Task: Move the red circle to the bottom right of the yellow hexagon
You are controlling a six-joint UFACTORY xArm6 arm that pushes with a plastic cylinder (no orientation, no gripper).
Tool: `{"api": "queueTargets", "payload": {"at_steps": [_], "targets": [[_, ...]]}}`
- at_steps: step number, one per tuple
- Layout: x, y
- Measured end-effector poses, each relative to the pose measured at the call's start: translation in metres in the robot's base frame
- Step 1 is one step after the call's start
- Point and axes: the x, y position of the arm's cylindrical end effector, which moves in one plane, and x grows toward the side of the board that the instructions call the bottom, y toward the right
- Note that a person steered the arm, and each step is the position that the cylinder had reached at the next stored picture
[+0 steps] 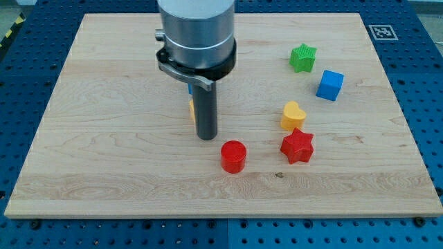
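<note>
The red circle lies on the wooden board, below the board's middle. My tip stands just up and to the left of it, a small gap apart. A yellow block, only a sliver of it showing, sits behind the rod on its left side; its shape cannot be made out. A bit of a blue block also peeks out behind the rod above it.
A red star lies right of the red circle, with a yellow heart just above it. A blue cube and a green star sit toward the view's upper right.
</note>
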Motion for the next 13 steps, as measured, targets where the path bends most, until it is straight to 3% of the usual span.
{"api": "queueTargets", "payload": {"at_steps": [5,8,13], "targets": [[-0.029,0.114],[-0.014,0.088],[0.039,0.117]]}}
